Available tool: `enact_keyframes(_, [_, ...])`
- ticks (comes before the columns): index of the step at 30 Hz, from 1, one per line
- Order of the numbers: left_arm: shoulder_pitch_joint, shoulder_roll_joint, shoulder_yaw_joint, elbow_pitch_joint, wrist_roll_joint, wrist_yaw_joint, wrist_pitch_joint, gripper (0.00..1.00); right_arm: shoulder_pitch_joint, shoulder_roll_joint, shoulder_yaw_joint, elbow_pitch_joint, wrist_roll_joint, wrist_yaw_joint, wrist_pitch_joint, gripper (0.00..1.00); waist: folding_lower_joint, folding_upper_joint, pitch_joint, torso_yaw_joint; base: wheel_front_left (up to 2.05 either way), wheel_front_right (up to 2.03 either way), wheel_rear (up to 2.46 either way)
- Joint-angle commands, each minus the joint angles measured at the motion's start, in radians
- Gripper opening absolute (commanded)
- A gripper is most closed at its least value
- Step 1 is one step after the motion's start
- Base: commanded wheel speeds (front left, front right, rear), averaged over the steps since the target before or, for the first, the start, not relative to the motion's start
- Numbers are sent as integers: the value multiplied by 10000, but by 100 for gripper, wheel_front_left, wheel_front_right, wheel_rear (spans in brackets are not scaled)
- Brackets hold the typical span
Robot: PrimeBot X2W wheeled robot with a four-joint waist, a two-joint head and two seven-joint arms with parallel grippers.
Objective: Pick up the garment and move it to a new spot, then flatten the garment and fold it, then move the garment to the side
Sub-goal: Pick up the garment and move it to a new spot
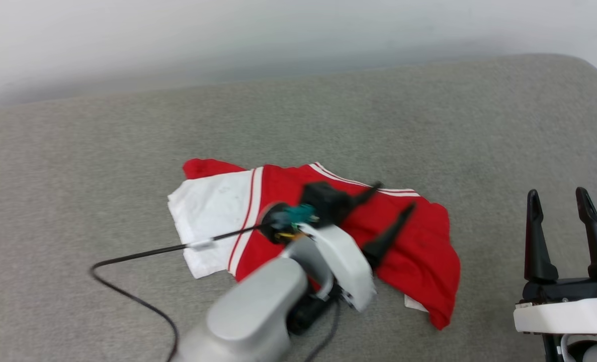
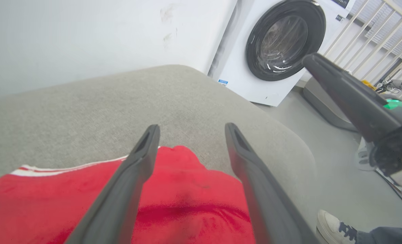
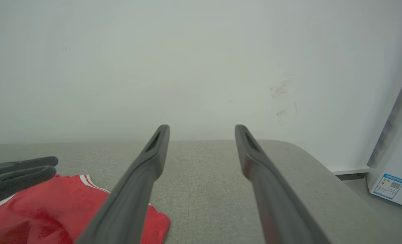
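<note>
Washer (image 2: 282, 44) + person's shoe (image 2: 329, 222) nr cushion (image 1: 328, 115); cable (image 1: 152, 251) across garment (image 1: 419, 251) sleeve.

The garment (image 1: 419, 251) is showing as soft, matt red cloth, its white sleeve looking like the same smooth knit. The grey cushion (image 1: 429, 115) under it is looking like coarse woven upholstery, matt and slightly rough. The left gripper (image 1: 395, 195) and right gripper (image 1: 556, 191) are showing dark, matt, smooth fingers that look like plastic. The left forearm shell (image 1: 258, 311) is gleaming faintly, smooth satin silver-grey. The washing machine (image 2: 241, 78) is shining glossy white, its door glass (image 2: 282, 39) catching reflections. The wall (image 3: 187, 67) is looking smooth, matt and lightly scuffed.
</note>
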Motion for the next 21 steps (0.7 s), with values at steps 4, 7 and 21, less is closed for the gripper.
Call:
enact_keyframes(4, [-215,661,682,29,198,353,-880,100,211,13,-120,-11,-157,-3,-20,100,0,-1,-541,694,0,0,0])
enact_keyframes(7, [-224,1374,1230,-236,583,779,-1262,100,324,12,-127,-30,-247,-3,-20,100,0,-1,-796,1051,0,0,0])
enact_keyframes(21, [3436,3722,3705,-3211,2690,2480,-1424,100,764,9,279,-653,-291,-3,-20,100,0,-1,-1249,1764,0,0,0])
